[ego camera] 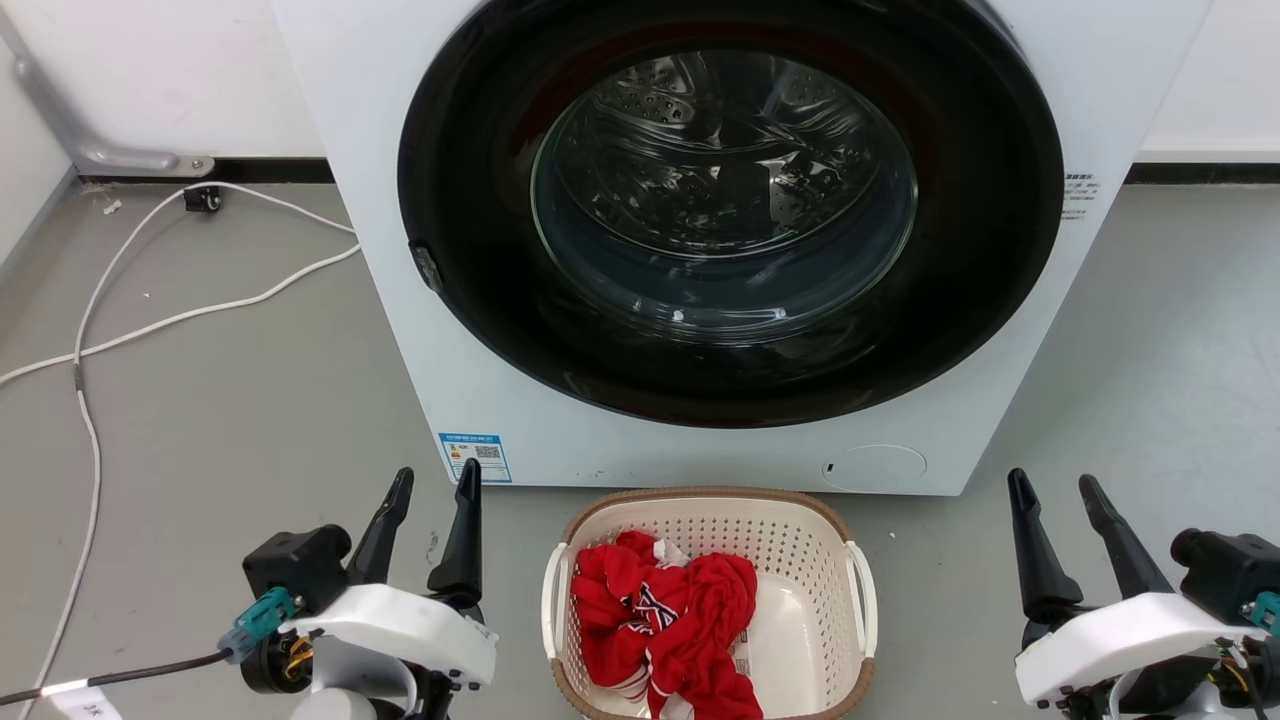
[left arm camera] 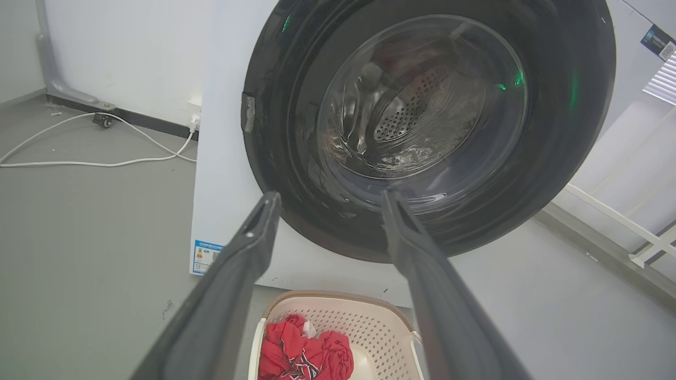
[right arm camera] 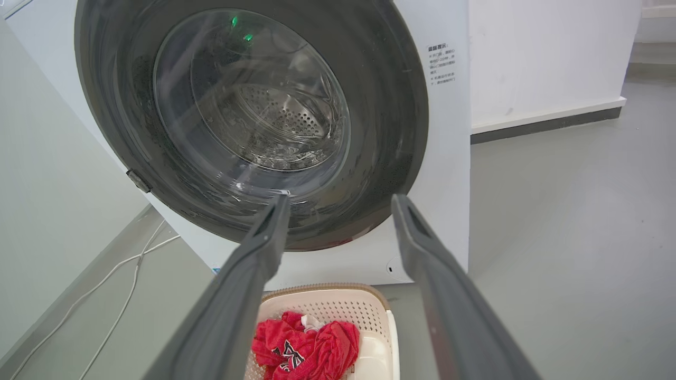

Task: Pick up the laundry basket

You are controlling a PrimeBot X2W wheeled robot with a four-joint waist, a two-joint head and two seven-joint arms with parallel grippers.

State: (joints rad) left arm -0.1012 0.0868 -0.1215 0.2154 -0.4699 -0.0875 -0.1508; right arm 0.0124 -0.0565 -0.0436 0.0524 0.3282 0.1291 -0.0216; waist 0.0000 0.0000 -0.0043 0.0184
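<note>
The cream laundry basket (ego camera: 780,545) with a brown rim sits on the floor just in front of the washing machine, between my two arms. Red clothing (ego camera: 665,620) lies in its left half. Its white loop handles are on the left (ego camera: 551,598) and right (ego camera: 862,598) sides. My left gripper (ego camera: 436,486) stands open to the left of the basket, apart from it, holding nothing. My right gripper (ego camera: 1055,483) is open to the right, also apart and holding nothing. Both wrist views look past open fingers at the laundry basket (left arm camera: 369,322) (right arm camera: 338,309) below.
The white washing machine (ego camera: 400,200), with its dark round door (ego camera: 730,210) shut, stands right behind the basket. White cables (ego camera: 180,320) trail over the grey floor at the left. Bare floor (ego camera: 1150,380) lies to the right of the machine.
</note>
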